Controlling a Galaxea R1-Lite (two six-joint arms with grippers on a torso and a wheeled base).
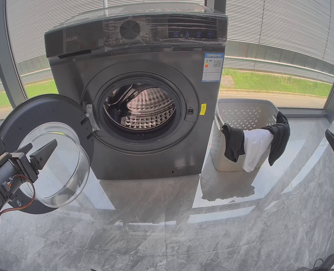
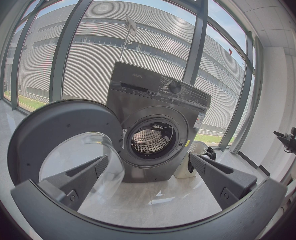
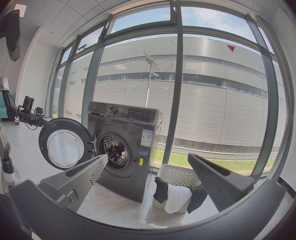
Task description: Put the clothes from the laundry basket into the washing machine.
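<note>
Clothes [image 1: 256, 143], a white piece between dark ones, perhaps two, hang over the near rim of the laundry basket [image 1: 246, 113]. It stands just beside the washing machine [image 1: 136, 106] and well ahead of the right gripper [image 3: 147, 156], whose fingers are spread wide, holding nothing. The left gripper [image 1: 42, 144], equally wide and empty, sits close before the swung-out door [image 1: 38, 111], which stands between it and the drum [image 1: 142, 111]. Draped cloth hides the basket's bottom.

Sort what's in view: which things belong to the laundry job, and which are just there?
Job: washer; its open door; basket; black clothes and white cloth hung over the basket's rim.
Just there: floor; window frames; building outside.
</note>
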